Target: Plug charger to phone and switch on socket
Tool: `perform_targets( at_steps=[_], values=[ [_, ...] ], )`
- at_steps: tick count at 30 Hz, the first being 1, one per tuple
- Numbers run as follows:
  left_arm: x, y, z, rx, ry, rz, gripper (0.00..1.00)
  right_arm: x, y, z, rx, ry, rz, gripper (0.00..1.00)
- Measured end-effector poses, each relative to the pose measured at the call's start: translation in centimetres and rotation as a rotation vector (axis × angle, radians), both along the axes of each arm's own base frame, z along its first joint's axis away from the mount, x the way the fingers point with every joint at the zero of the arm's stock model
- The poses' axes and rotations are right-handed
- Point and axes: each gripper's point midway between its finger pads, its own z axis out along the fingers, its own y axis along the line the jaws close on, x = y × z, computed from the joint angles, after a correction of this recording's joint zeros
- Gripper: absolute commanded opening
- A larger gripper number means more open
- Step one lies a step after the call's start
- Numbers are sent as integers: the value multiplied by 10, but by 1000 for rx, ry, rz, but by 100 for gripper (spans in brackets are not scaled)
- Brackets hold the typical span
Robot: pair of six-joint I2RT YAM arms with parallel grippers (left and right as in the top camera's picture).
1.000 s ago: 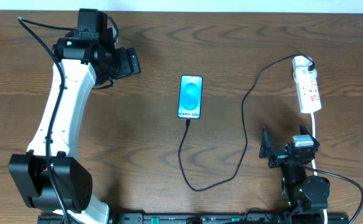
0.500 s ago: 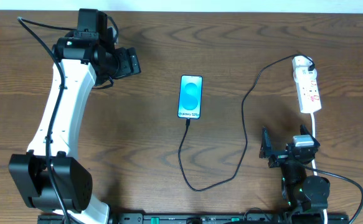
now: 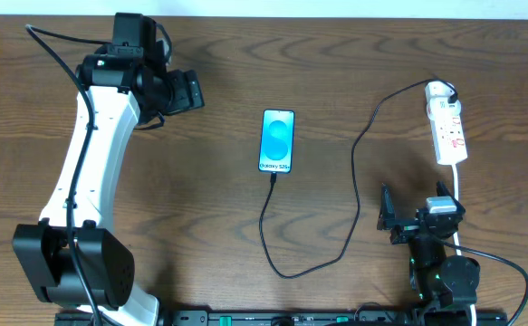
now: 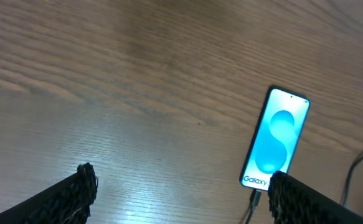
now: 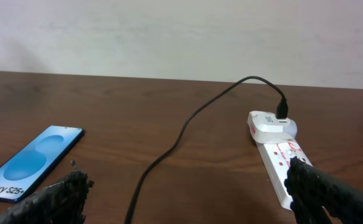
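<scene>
The phone (image 3: 277, 140) lies flat at the table's middle, its light blue screen up, and shows in the left wrist view (image 4: 275, 139) and the right wrist view (image 5: 32, 160). The black charger cable (image 3: 354, 172) is plugged into the phone's near end and loops right to the white adapter (image 3: 439, 90), which sits in the far end of the white power strip (image 3: 450, 134). My left gripper (image 3: 191, 91) is open and empty at the far left, left of the phone. My right gripper (image 3: 415, 221) is open and empty near the front right, below the strip.
The strip's thick white cord (image 3: 456, 186) runs toward the front edge past my right gripper. A pale wall (image 5: 181, 37) stands behind the table's far edge.
</scene>
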Motion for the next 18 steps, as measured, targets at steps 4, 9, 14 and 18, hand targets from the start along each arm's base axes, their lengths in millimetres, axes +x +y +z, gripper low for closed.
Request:
perform_targets(
  at_steps=[4,9,14,18],
  values=[
    [-4,4,-2,22,18,7,90,0,0,0,0,0,0,99],
    [-23,10,-13,57,97,15,90,0,0,0,0,0,0,99],
    [-46,16,-31,78,121,25,98,0,0,0,0,0,0,99],
    [-69,21,-28,102,111,30,98,0,0,0,0,0,0,99]
  ],
)
